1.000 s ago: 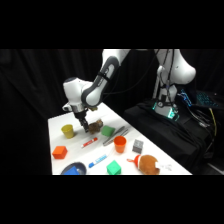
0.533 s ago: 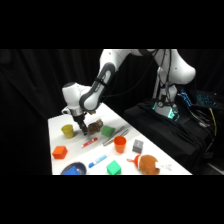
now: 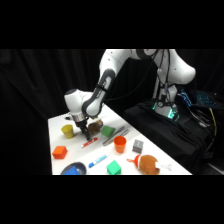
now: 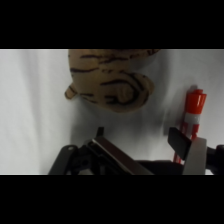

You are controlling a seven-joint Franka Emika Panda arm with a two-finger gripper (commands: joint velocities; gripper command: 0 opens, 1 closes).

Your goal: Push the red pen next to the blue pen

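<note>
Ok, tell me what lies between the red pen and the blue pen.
Nothing visible. In the side view, bare table separates the red pen from the blue pen; the gripper is already at the red pen.

A finger (image 4: 194,156) hides the red pen's (image 4: 193,107) lower end.

White rounded arm (image 3: 107,75), dark joints, black hand (image 3: 85,131) linkage

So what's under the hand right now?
The red pen lies on the white table by one finger, near a striped brown toy. The hand covers the pen's near end.
</note>
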